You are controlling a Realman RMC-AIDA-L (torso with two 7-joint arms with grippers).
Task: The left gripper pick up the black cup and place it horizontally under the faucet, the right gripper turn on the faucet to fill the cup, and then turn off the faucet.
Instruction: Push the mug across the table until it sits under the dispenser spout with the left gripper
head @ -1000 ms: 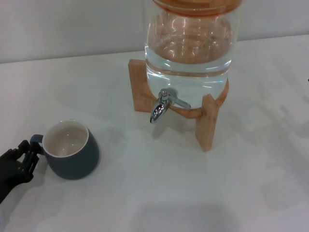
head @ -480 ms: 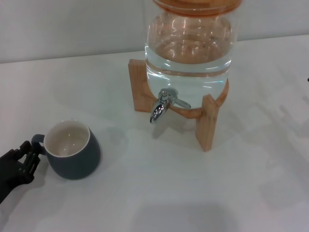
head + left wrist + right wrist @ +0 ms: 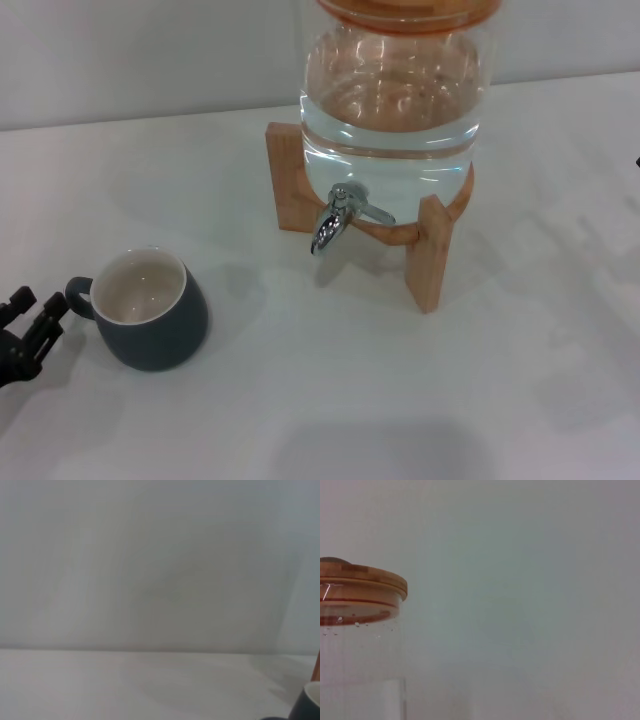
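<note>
A white table ran back to a pale wall. The left gripper sat low with fingers spread, the black cup upright just beside it (handle nearest), the faucet well beyond.

white table: cup, jar stand

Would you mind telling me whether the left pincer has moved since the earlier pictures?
Yes. The left pincer has drawn back from the black cup toward the robot's left, its fingers now spread open beside the handle.
</note>
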